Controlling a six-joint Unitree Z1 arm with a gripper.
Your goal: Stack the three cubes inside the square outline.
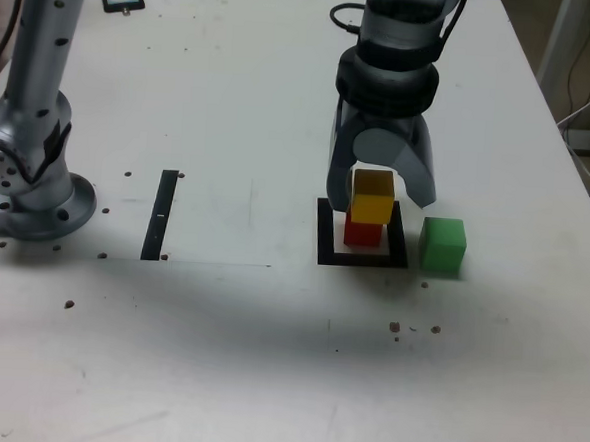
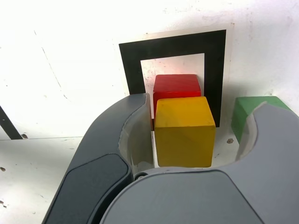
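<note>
Yellow cube [image 1: 373,196] sits on the red cube [image 1: 363,232] inside the outline [image 1: 361,258], right of centre in the exterior view. The gripper [image 1: 381,194] straddles it, jaws parted with gaps either side, holding nothing. I'd lift straight up so neither jaw nudges the stack. The green cube [image 1: 442,244] waits just right of the outline, close to one jaw. A black strip [image 1: 160,214] lies well left, harmless.

Exterior view high, front-on, wide over white tabletop [image 1: 282,100]. Wrist view close, looking down. Both share thick black square outline [image 1: 326,233] [image 2: 131,60].
</note>
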